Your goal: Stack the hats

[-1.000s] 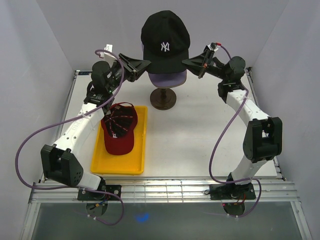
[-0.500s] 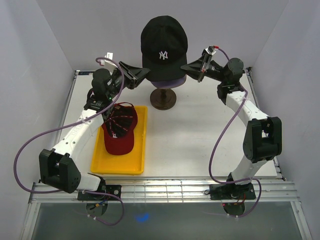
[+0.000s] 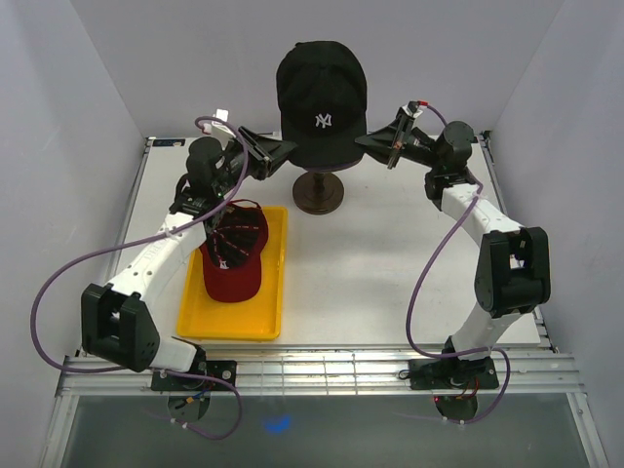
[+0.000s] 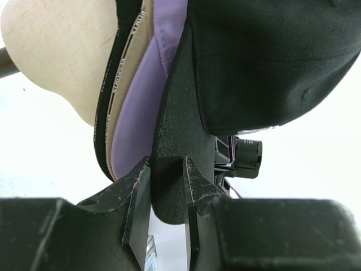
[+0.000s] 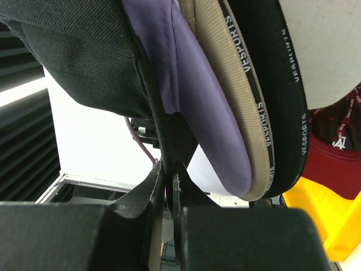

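Observation:
The black NY cap point(image 3: 321, 97) sits over the stack on the cream mannequin head point(image 4: 53, 56). My left gripper point(image 3: 284, 149) is shut on the cap's left rim point(image 4: 169, 169); my right gripper point(image 3: 363, 142) is shut on its right rim point(image 5: 169, 144). Beneath it the wrist views show the lavender cap point(image 5: 197, 96), the tan cap point(image 5: 231, 84) and a black cap point(image 5: 276, 84) nested on the head. The dark red cap point(image 3: 234, 252) lies in the yellow tray point(image 3: 205, 317), below my left arm.
The head's dark stand point(image 3: 318, 191) rests at the table's back centre. White walls enclose the table on the left, back and right. A metal rail point(image 3: 322, 370) runs along the near edge by the arm bases.
Both grippers have lowered the NY cap down over the lavender cap, whose purple brim now barely shows from above. The red cap has not moved.

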